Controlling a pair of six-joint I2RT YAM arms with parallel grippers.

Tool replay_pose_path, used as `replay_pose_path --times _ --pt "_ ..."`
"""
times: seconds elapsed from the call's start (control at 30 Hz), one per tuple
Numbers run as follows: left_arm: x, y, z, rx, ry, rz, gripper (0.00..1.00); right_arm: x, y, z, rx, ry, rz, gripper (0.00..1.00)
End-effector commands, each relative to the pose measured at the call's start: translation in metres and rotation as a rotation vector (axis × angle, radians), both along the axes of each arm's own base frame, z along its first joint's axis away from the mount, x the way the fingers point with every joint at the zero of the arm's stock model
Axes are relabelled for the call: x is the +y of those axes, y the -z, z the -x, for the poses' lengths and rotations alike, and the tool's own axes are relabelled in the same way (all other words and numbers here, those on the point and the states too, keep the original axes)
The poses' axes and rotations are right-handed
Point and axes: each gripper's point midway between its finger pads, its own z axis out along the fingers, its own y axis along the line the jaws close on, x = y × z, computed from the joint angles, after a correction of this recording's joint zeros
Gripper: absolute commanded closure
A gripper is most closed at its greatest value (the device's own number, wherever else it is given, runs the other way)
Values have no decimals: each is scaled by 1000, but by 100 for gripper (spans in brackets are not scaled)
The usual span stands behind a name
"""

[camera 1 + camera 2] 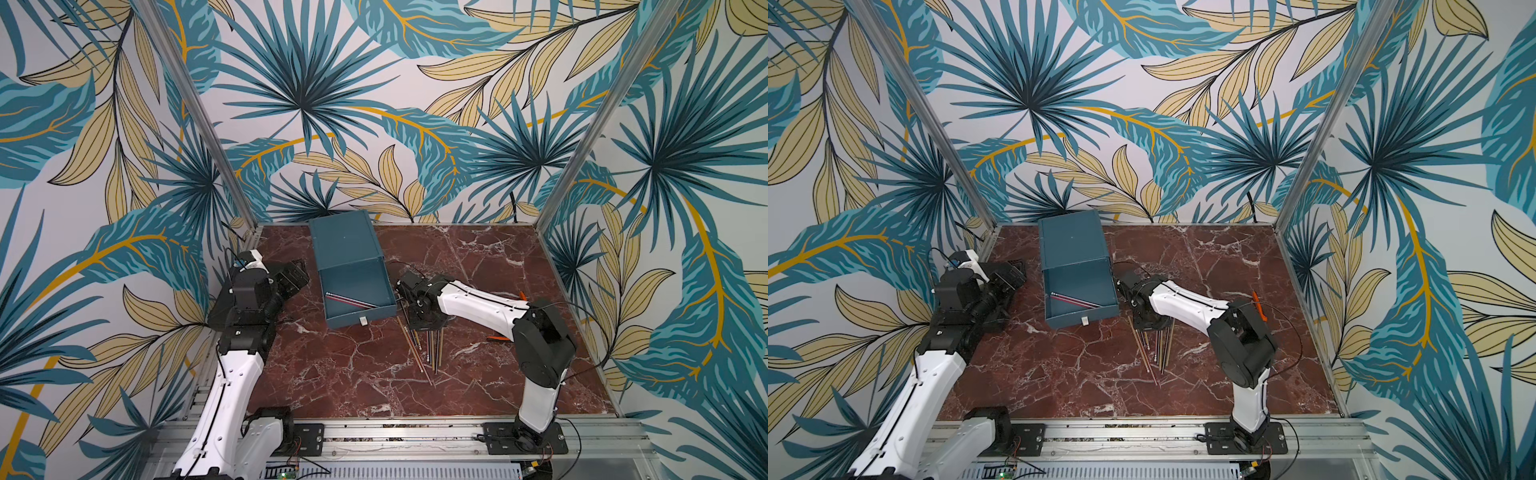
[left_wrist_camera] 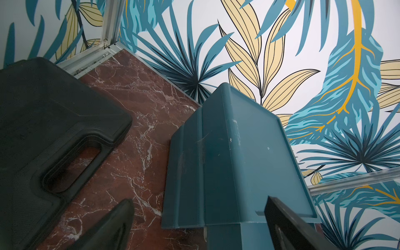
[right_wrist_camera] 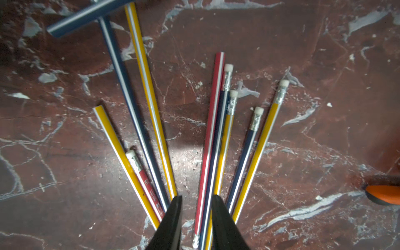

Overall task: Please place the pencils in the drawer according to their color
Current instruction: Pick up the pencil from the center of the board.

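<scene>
The teal drawer (image 1: pixel 345 241) cabinet stands at the back of the table in both top views, also seen at the drawer (image 1: pixel 1073 243). Its top drawer (image 1: pixel 374 309) is pulled out and holds red pencils (image 1: pixel 349 300). Several red, yellow and dark blue pencils (image 1: pixel 428 347) lie fanned on the table right of it. My right gripper (image 3: pixel 195 207) hangs low over this pile, its jaws narrowly open. A red pencil (image 3: pixel 213 129) and a dark blue pencil (image 3: pixel 218 155) run between the fingers. My left gripper (image 2: pixel 198 200) stands wide open beside the cabinet's left wall.
A flat black case (image 2: pixel 54 129) lies at the left, under my left arm. An orange-handled tool (image 1: pixel 498 338) rests right of the pencil pile, near my right arm. Patterned walls enclose the marble table (image 1: pixel 332 374) on three sides.
</scene>
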Motion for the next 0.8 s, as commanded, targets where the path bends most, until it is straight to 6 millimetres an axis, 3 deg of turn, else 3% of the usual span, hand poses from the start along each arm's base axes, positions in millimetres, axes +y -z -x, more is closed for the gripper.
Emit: replay_pose_path --times 0.0,0.47,0.77 --pt "8 5 2 10 -25 -19 0 -1 13 2 29 27 -1 73" --pt "8 7 1 14 -24 -16 0 -11 43 4 81 70 -6 76" --pt "8 7 1 13 -26 -15 0 -14 52 5 95 80 -11 78"
